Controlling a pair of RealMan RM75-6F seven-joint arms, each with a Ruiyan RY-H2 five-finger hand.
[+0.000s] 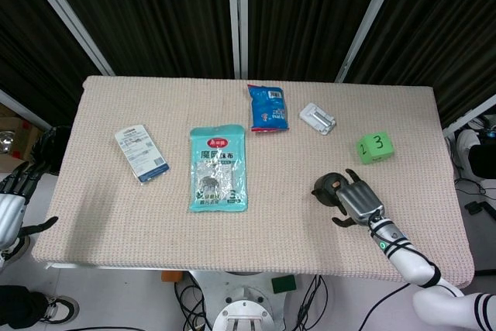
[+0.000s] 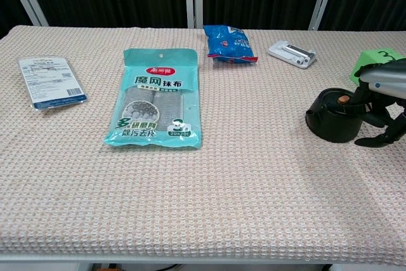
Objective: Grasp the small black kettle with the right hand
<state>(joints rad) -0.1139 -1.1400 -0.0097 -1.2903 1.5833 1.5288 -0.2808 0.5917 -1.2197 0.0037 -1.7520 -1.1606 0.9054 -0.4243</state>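
- My right hand [image 1: 359, 201] sits against the kettle [image 1: 328, 188], fingers [image 2: 375, 113] curled round its right side; I can't tell if the grip has closed firmly.
- The kettle stands upright on the table [image 1: 256, 246], near the right front, its spout pointing left.
- The green cube [image 1: 373, 146] lies just behind the hand.
- My left hand [image 1: 11, 199] hangs off the table's left edge, fingers apart, holding nothing.
- A teal packet [image 2: 155, 98] lies mid-table, a blue bag [image 2: 229, 44] and a white clip [image 2: 292, 54] further back, and a white label pack [image 2: 51, 81] to the left.
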